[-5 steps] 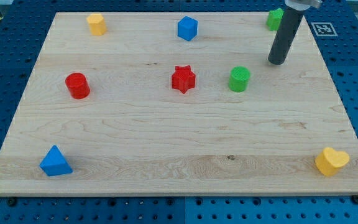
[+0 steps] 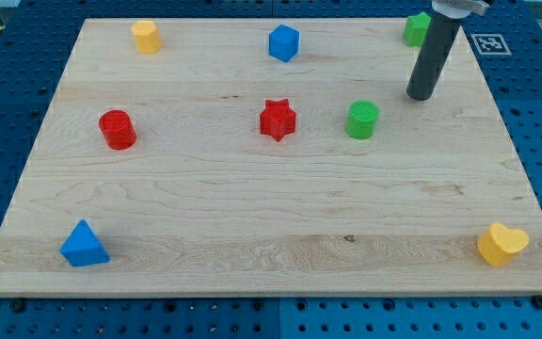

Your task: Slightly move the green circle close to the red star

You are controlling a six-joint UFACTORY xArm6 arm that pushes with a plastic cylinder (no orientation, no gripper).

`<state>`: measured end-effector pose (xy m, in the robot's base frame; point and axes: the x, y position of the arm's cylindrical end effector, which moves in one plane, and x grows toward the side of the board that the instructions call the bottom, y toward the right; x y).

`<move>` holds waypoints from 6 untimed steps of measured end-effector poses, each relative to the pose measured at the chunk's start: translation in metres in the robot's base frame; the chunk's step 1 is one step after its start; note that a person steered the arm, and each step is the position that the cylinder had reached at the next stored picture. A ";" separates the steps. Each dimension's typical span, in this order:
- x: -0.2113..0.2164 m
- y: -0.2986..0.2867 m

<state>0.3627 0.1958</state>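
You are getting ready to push. The green circle [image 2: 362, 120] sits just to the view's right of the red star [image 2: 278, 120], with a small gap between them. Your tool is only a rod, so nothing opens or shuts; my tip [image 2: 421, 96] stands up and right of the circle, not touching. Next, bring it to the circle's right side and nudge left gently. Nothing has moved since the earlier frame.
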 end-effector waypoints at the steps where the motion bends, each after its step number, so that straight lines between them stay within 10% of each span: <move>1: 0.019 0.000; 6: 0.022 -0.055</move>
